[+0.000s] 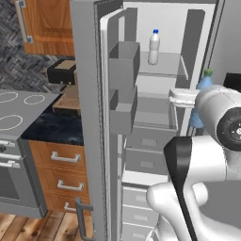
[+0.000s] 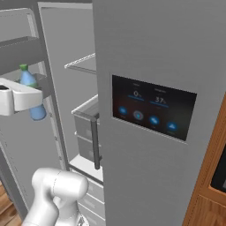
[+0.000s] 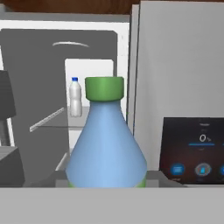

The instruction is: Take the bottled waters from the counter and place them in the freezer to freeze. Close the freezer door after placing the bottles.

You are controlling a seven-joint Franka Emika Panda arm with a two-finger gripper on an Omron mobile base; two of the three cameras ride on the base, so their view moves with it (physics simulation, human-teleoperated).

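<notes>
Green-capped, bluish flask-shaped bottle (image 3: pixel 106 144) sits clamped in the claw (image 2: pixel 22 98), at the open grey freezer (image 1: pixel 160 89). White blue-capped bottle (image 1: pixel 154 47) already stands on a shelf. Risk: clipping the shelf edge, loosening the grip.

Even, diffuse rendered light, no distinct source, faint soft shading inside freezer (image 1: pixel 160 28), blue-lit panel (image 2: pixel 152 108) glowing, no glare, slightly soft low-resolution edges, no edge distortion
</notes>
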